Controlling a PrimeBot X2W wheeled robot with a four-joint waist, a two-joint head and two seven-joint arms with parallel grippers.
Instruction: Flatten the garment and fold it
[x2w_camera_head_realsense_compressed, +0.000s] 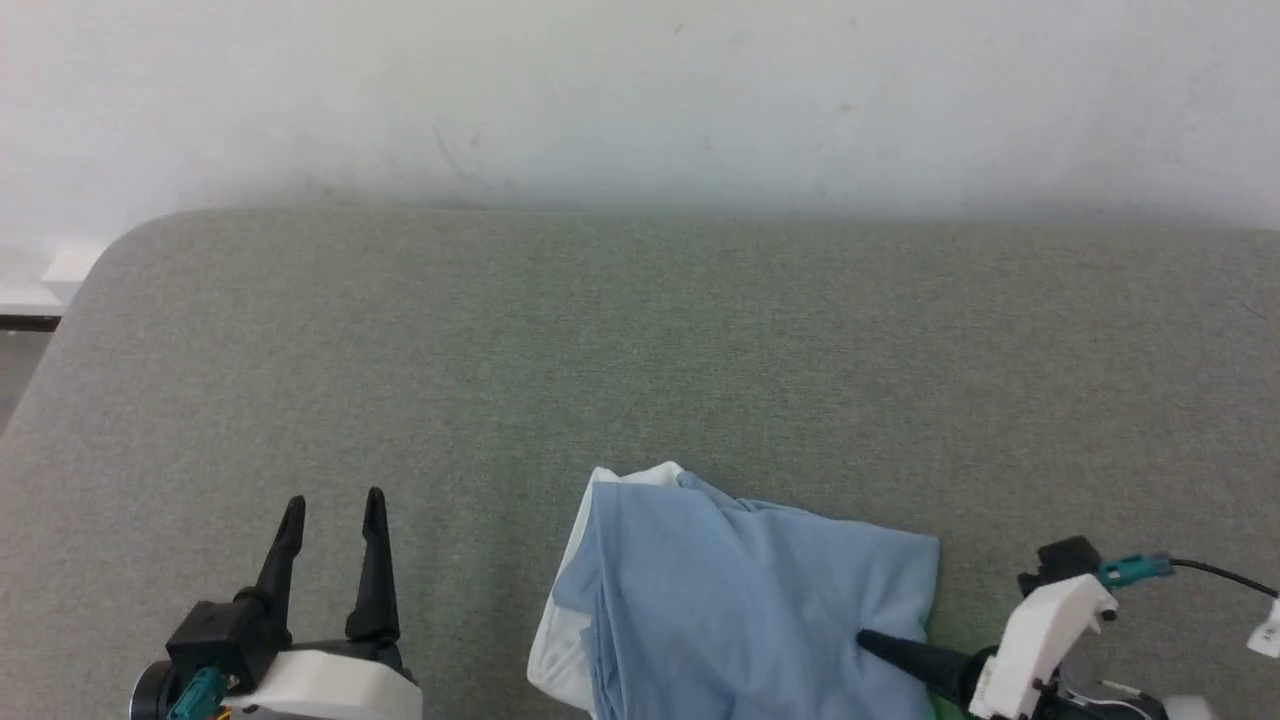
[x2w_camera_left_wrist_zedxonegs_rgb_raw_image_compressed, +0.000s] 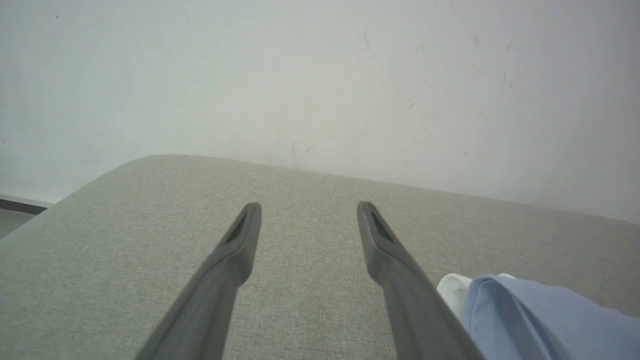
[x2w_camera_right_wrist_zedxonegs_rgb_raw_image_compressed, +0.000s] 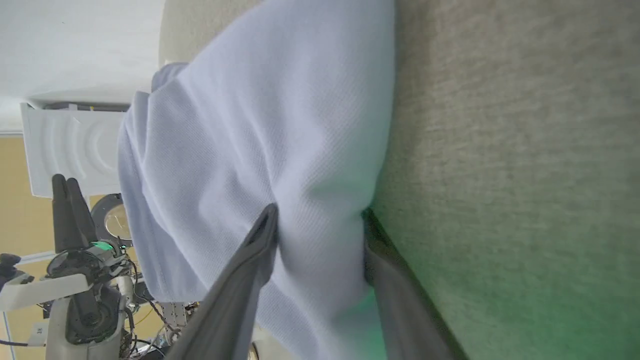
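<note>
The garment (x2w_camera_head_realsense_compressed: 720, 590) is a light blue shirt with a white part along its left side, lying bunched at the front of a grey-green padded surface (x2w_camera_head_realsense_compressed: 640, 330). My right gripper (x2w_camera_right_wrist_zedxonegs_rgb_raw_image_compressed: 320, 212) is at the shirt's right edge, jaws wide. One finger (x2w_camera_head_realsense_compressed: 905, 655) lies on top of the cloth and the other is at the hem, with a puckered fold of the garment (x2w_camera_right_wrist_zedxonegs_rgb_raw_image_compressed: 240, 125) between them. My left gripper (x2w_camera_head_realsense_compressed: 334, 505) stands open and empty over bare padding, left of the garment (x2w_camera_left_wrist_zedxonegs_rgb_raw_image_compressed: 540, 315), apart from it.
A pale wall (x2w_camera_head_realsense_compressed: 640, 90) rises right behind the padded surface. The surface's rounded left corner (x2w_camera_head_realsense_compressed: 130, 240) drops off to the floor. Bare padding stretches behind and to both sides of the shirt.
</note>
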